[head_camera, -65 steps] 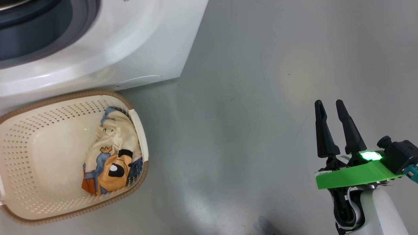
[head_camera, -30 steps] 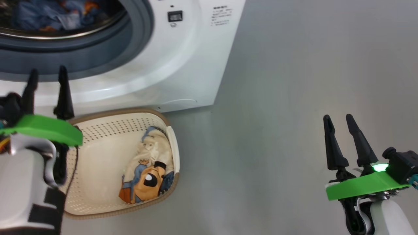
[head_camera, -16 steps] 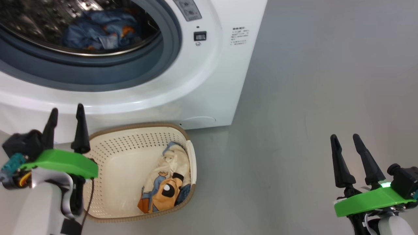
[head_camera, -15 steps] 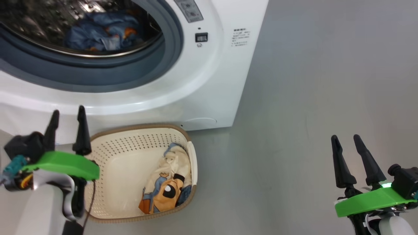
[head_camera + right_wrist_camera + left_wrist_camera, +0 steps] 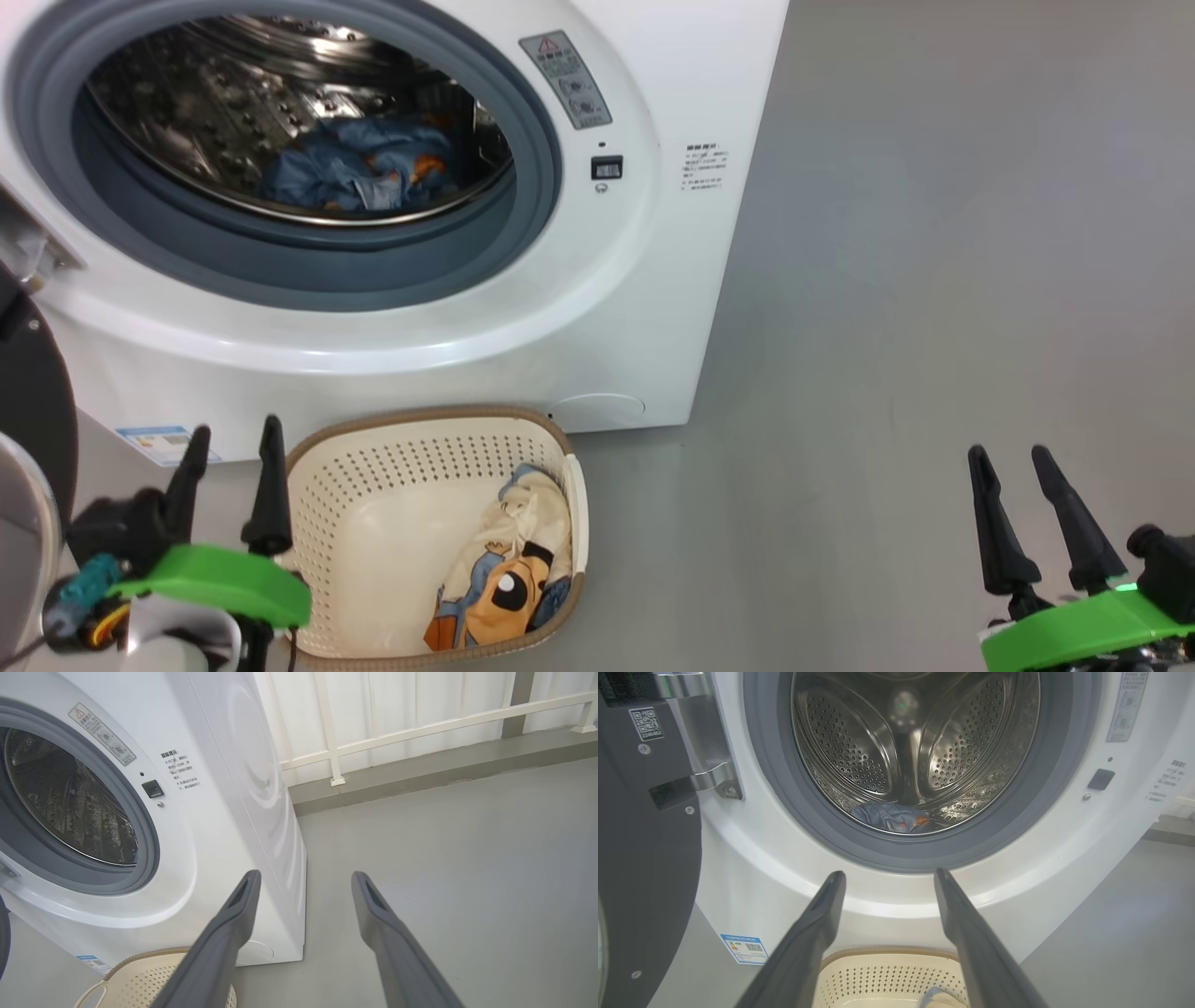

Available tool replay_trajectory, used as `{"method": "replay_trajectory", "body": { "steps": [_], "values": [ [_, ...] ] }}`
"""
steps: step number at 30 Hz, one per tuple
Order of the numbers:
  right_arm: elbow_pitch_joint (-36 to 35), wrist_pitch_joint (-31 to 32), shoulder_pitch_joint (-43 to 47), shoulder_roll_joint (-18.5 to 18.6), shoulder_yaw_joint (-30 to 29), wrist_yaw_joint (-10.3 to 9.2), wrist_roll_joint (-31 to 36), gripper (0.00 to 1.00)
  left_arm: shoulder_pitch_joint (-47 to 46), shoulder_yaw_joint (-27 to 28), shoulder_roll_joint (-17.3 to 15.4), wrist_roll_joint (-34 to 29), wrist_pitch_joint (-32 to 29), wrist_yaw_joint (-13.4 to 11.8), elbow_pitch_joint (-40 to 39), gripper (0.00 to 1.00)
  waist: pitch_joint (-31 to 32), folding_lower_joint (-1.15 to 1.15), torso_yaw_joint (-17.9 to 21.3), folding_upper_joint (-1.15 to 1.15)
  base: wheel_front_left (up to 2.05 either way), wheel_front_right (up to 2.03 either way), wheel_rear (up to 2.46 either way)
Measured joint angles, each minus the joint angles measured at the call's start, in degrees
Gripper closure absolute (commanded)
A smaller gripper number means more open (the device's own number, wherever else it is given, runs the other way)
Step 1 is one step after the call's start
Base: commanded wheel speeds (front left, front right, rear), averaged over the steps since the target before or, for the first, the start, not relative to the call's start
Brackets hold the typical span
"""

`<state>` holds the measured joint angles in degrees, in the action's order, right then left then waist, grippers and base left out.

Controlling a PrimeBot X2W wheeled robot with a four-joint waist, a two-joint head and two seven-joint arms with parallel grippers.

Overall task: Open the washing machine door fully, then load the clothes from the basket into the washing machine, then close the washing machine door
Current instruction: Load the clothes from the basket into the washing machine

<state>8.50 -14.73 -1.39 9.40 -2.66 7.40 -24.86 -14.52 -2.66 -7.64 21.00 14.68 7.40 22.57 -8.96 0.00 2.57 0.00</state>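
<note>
- The white washing machine (image 5: 597, 308) stands on a grey floor (image 5: 934, 233), its round opening uncovered and edged by a blue-grey rubber ring (image 5: 308, 271).
- Its black door (image 5: 28, 411) is swung wide out to the left on its hinge.
- The cream basket (image 5: 373, 467) sits on the floor, just in front of the machine's lower front.
- A cream and orange garment (image 5: 504, 588) lies crumpled against the basket's right wall.
- A light blue garment (image 5: 355, 173) lies at the bottom of the steel drum (image 5: 215, 103).
- The left gripper (image 5: 235, 427) hovers just left of the basket, fingers apart and empty.
- The right gripper (image 5: 1008, 450) hangs over bare floor, well right of the basket, fingers apart and empty.
</note>
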Motion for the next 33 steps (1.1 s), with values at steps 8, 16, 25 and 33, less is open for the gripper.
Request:
{"method": "replay_trajectory", "body": {
  "steps": [8,16,25,33],
  "values": [
    [-0.2,0.0,1.9,0.1,-0.9,0.00,0.0,0.00,5.4,0.4,0.1,-0.6,0.0,0.0,-3.3,0.00,2.2,0.00,-0.5,0.00,0.00,0.00,0.00],
    [-0.5,0.0,4.1,0.0,-2.0,0.00,0.0,0.00,9.6,2.5,0.9,-1.5,0.0,0.0,-6.3,0.00,2.7,0.00,-0.8,0.00,0.00,0.00,0.00],
    [-0.7,0.0,4.1,-0.2,-2.0,0.00,0.0,0.00,10.0,3.0,1.3,-1.5,0.0,0.0,-7.2,0.00,2.0,0.00,-0.6,0.00,0.00,0.00,0.00],
    [-1.0,0.0,4.0,-0.4,-2.0,0.00,0.0,0.00,10.0,3.0,1.2,-1.5,0.0,0.0,-7.4,0.00,1.2,0.00,-0.3,0.00,0.00,0.00,0.00]
  ]
}}
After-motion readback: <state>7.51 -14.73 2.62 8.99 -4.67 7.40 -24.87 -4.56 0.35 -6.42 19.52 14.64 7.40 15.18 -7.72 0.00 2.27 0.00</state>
